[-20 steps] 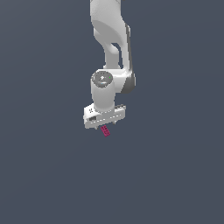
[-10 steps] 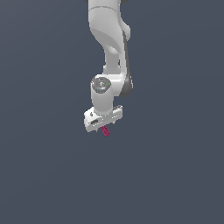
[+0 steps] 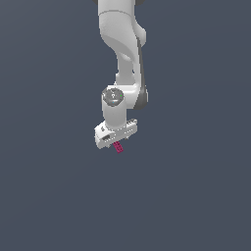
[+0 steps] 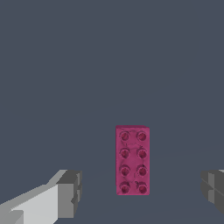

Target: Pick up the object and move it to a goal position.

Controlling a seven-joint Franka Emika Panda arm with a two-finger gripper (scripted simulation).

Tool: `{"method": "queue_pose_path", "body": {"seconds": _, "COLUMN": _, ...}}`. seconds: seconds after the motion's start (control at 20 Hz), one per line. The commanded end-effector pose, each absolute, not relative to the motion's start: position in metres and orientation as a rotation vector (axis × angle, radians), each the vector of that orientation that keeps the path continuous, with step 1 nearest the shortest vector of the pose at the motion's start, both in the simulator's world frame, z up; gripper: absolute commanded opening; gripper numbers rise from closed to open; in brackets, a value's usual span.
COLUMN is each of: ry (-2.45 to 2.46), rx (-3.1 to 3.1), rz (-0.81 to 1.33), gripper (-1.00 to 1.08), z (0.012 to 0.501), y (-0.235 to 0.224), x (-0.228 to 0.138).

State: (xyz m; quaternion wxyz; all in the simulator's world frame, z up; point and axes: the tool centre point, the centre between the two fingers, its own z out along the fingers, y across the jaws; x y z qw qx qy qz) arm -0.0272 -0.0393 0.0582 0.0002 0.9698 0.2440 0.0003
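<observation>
As before, pincer [image 4: 139,192] (open) astride the brick [image 4: 132,160].

Both pictures are evenly and rather dimly lit, with a flat slate-grey surface [image 3: 54,196] that shows no cast shadows and no glare. The white arm [image 3: 120,44] is brightest on its upper faces and shades to grey on the side toward the exterior view's right, so the light seems to fall from above. In the wrist view the pink brick [image 4: 132,159] is sharp at its edges, its studs marked by small dark rings. The pincer [image 4: 142,192] tips read as plain grey blocks. Nothing is blurred, and the edges show no bending; outlines are slightly jagged.
</observation>
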Motion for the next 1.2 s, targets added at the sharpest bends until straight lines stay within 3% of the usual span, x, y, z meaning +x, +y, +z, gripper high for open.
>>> {"method": "queue_pose_path", "body": {"seconds": 0.0, "ry": 0.768, "rx": 3.046, "rz": 0.000, "gripper": 1.00, "z": 0.051, "y": -0.039, "x": -0.028}}
{"method": "queue_pose_path", "body": {"seconds": 0.6, "ry": 0.773, "rx": 3.045, "rz": 0.000, "gripper": 1.00, "z": 0.012, "y": -0.039, "x": -0.028}}
{"method": "queue_pose_path", "body": {"seconds": 0.65, "ry": 0.773, "rx": 3.045, "rz": 0.000, "gripper": -1.00, "z": 0.012, "y": -0.039, "x": -0.028}}
{"method": "queue_pose_path", "body": {"seconds": 1.15, "ry": 0.773, "rx": 3.045, "rz": 0.000, "gripper": -1.00, "z": 0.012, "y": -0.039, "x": -0.028}}
